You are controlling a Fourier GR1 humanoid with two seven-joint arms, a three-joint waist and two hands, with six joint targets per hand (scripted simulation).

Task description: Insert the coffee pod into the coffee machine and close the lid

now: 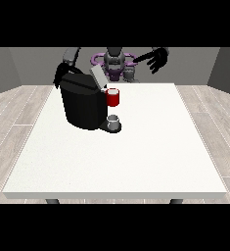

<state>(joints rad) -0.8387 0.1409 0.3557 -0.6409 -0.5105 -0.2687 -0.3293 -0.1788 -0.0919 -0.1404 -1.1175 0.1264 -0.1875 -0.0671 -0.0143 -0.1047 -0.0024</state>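
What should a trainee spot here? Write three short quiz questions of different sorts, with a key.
1. True or false: the lid of the coffee machine is raised.
2. The red thing at the machine is: A) above a grey thing; B) on the floor; C) in a robot hand.
3. Fill in: the robot hand at the view's right holds ____.
Key: 1 true; 2 A; 3 nothing.
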